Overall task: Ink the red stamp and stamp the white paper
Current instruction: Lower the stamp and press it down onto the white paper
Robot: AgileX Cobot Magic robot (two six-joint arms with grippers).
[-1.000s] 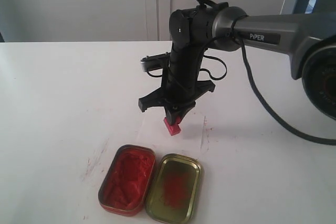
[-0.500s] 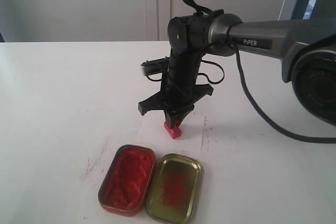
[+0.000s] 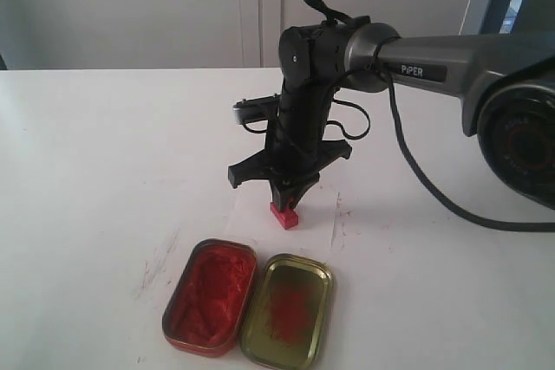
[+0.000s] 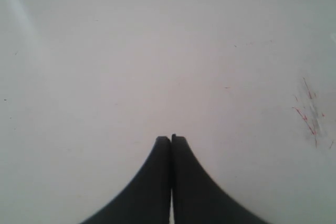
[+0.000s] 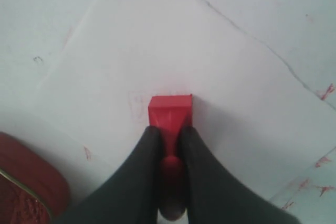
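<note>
My right gripper [image 3: 286, 195] [image 5: 169, 132] is shut on the knob of the red stamp [image 3: 284, 214] [image 5: 170, 112]. The stamp's square base rests flat on the white paper [image 3: 319, 214] [image 5: 152, 51], which lies just behind the two tins. A faint pink smudge shows on the paper beside the stamp in the right wrist view. My left gripper [image 4: 171, 139] is shut with nothing between its fingers, hanging over bare white tabletop; it does not show in the exterior view.
The red ink tin [image 3: 210, 295] [image 5: 26, 182] and its gold lid [image 3: 287, 310] with red smears lie side by side near the table's front edge. Red ink scratches mark the white table [image 3: 104, 153] left of the tin.
The right arm has shifted slightly and lowered the stamp from a tilt just above the paper to sitting flat on it. The left gripper's earlier state is not shown.
</note>
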